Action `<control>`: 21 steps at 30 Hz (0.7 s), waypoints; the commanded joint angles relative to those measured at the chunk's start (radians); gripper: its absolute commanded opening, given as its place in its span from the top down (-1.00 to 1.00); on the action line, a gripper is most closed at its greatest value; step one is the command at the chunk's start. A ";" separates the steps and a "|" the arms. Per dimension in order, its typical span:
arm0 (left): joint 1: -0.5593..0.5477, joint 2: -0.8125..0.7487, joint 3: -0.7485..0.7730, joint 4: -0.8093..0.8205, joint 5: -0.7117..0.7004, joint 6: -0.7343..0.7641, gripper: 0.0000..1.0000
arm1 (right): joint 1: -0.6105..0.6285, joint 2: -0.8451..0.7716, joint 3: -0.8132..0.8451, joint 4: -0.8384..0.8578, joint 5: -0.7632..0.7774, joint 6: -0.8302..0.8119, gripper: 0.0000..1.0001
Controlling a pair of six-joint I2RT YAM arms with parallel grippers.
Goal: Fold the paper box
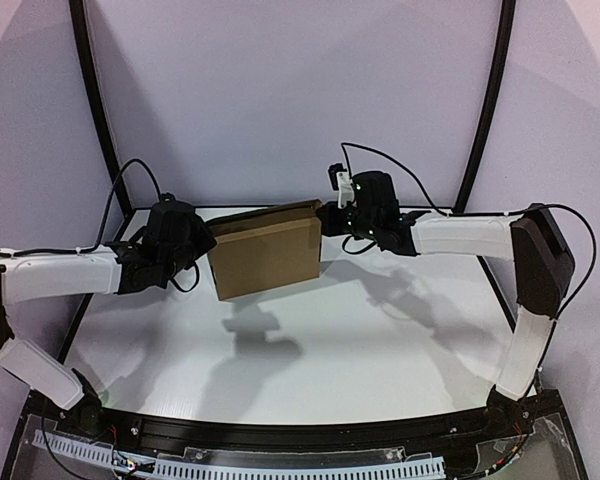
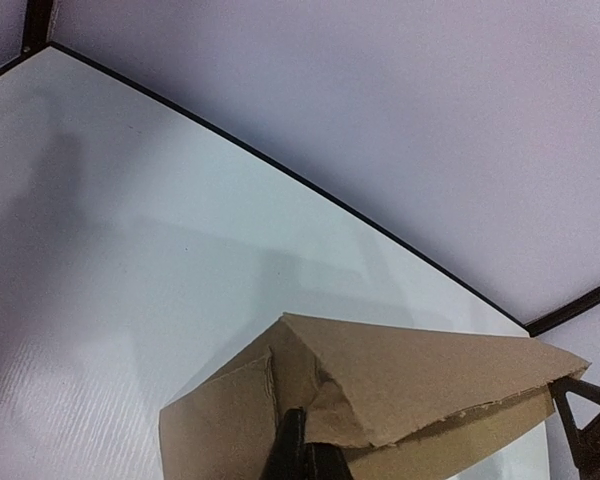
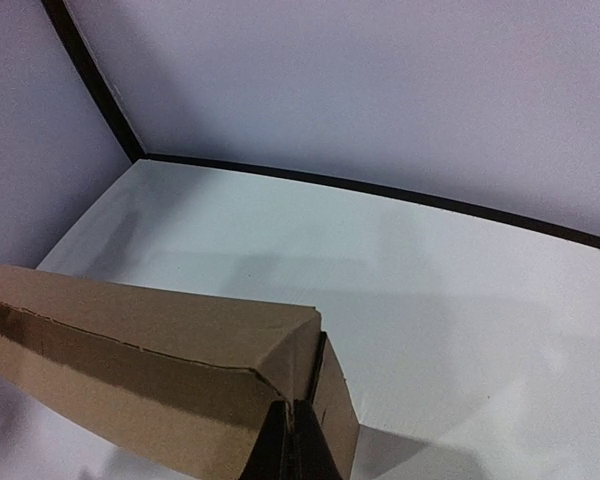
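Over the far half of the bench [image 1: 380, 340], the top view shows the box [image 1: 267, 252] lifted clear of the white surface, its shadow lying nearer the arms. The left hand [image 1: 206, 243] is pinched on its left end and the right hand [image 1: 326, 218] on its far right corner. It reads as a shallow brown slab, slightly tilted. At the left wrist, the box [image 2: 410, 385] is plain corrugated card, matt and fibrous, with a fuzzy, ragged edge along one flap and a seam gaping a little at the corner; the left hand [image 2: 305, 455] has its dark fingers narrowed onto the card's lower edge. At the right wrist, the box [image 3: 150, 345] shows a crisp long crease and a square end wall, and the right hand [image 3: 292, 440] is closed tight on that wall's edge. The step seems to be holding the box up off the bench. Done well, it likely wants both grips firm but not crushing, so the soft card does not buckle.
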 commanded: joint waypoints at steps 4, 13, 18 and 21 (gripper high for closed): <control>-0.074 0.112 -0.106 -0.410 0.238 -0.006 0.98 | 0.060 0.065 -0.117 -0.252 -0.122 0.024 1.00; -0.095 -0.021 -0.009 -0.508 0.226 0.037 0.35 | 0.061 0.018 -0.091 -0.270 -0.098 0.020 1.00; -0.095 -0.119 0.049 -0.552 0.222 0.053 -0.16 | 0.066 0.002 -0.050 -0.293 -0.073 0.040 1.00; -0.095 -0.171 0.053 -0.554 0.237 0.050 -0.51 | 0.070 -0.004 -0.030 -0.302 -0.072 0.042 1.00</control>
